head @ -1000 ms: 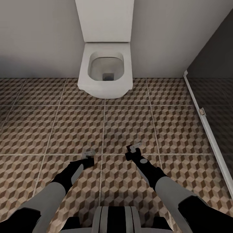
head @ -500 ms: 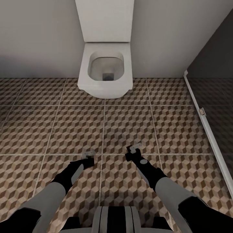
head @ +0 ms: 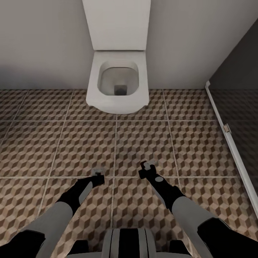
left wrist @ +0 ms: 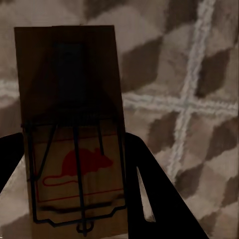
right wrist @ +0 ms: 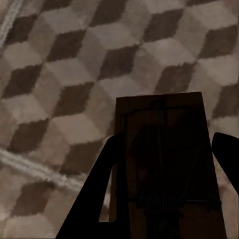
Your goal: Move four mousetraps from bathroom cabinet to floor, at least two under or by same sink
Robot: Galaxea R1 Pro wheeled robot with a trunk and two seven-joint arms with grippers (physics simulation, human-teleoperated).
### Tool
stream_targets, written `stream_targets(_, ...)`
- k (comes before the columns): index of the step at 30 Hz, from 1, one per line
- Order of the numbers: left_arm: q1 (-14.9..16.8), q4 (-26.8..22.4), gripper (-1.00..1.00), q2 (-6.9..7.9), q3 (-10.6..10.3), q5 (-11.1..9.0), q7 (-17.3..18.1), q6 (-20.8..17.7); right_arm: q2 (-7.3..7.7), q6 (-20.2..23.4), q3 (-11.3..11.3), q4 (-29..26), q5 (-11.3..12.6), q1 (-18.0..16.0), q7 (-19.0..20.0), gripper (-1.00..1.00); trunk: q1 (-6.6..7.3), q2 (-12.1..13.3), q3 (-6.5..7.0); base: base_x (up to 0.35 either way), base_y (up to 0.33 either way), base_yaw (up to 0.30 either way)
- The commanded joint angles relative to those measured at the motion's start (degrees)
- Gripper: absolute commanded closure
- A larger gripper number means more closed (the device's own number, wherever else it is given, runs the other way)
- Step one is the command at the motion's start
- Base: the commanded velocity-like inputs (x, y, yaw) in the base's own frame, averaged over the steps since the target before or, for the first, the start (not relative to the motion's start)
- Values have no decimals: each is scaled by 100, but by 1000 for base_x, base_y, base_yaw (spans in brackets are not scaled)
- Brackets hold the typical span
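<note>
**Mousetraps in both grippers, toilet ahead**

Mousetraps carried one per arm — flat tan board (left wrist: 74, 134) with black wire spring and a red mouse print, pinched between the dark fingers of the left gripper (head: 98, 175); second board (right wrist: 162, 164), shadowed, wire frame faintly visible, pinched likewise in the right gripper (head: 147, 167). Both held low over the bathroom floor (head: 143, 139), none lying on the tiles within sight.

Risks, as a judgement: dropped here, well away from any sink, and the under-or-beside-the-sink condition fails. Thin smooth wood gripped by its edges — liable to slip or twist out during a turn of the base. Spring bar possibly fouled by a finger on release. Glass shower partition (head: 229, 143) close on the right, easy to clip when swinging round.

Textures: matte tiles printed with brown, beige and white cubes, pale grout; glossy white square toilet (head: 118, 84) against a plain grey wall (head: 43, 43); pale metal rail along the partition foot.
</note>
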State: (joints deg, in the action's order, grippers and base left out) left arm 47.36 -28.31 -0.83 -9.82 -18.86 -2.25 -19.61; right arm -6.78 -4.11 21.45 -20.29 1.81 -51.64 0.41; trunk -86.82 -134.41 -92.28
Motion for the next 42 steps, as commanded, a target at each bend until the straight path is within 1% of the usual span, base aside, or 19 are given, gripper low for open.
stream_targets(1,1,-8,100,4,-29,-38,-39,-21,1,-23,17,7,21,-4,3,100,-2,-1,-3,300,105,0)
stream_targets(12,1,-8,100,4,-29,-38,-39,-23,1,-22,17,7,21,-2,3,100,-2,-1,-3,314,137,0)
stream_targets(17,1,-8,100,4,-29,-38,-39,-20,1,-28,18,9,21,74,-1,100,-2,-1,-3,309,142,0)
stream_targets(20,1,-8,100,4,-33,-38,-36,-18,1,-25,17,35,36,99,-10,100,-2,-1,-3,154,60,0)
stream_targets(22,1,-10,100,-14,-40,-37,-32,-17,3,-18,12,83,43,106,-13,100,-2,-1,-3,61,24,0)
stream_targets(25,1,-19,100,-103,-44,-28,-31,-2,4,-12,-7,287,48,109,-19,100,-2,-1,-3,22,8,0)
stream_targets(28,1,-23,100,-190,-50,-23,-27,16,-4,-15,-130,474,46,104,-22,100,-2,-1,-3,7,3,0)
stream_targets(32,1,-25,100,-316,-104,-16,-29,25,-7,-12,-406,554,37,102,-23,100,-2,-1,-3,2,1,0)
stream_targets(35,1,-25,100,-343,-124,-13,-30,27,-7,-1,-483,580,32,102,-23,100,-2,-1,-3,0,0,0)
stream_targets(42,2,-19,100,-356,-133,-17,-30,27,7,-3,-516,605,30,102,-23,100,-2,-1,-3,0,0,0)
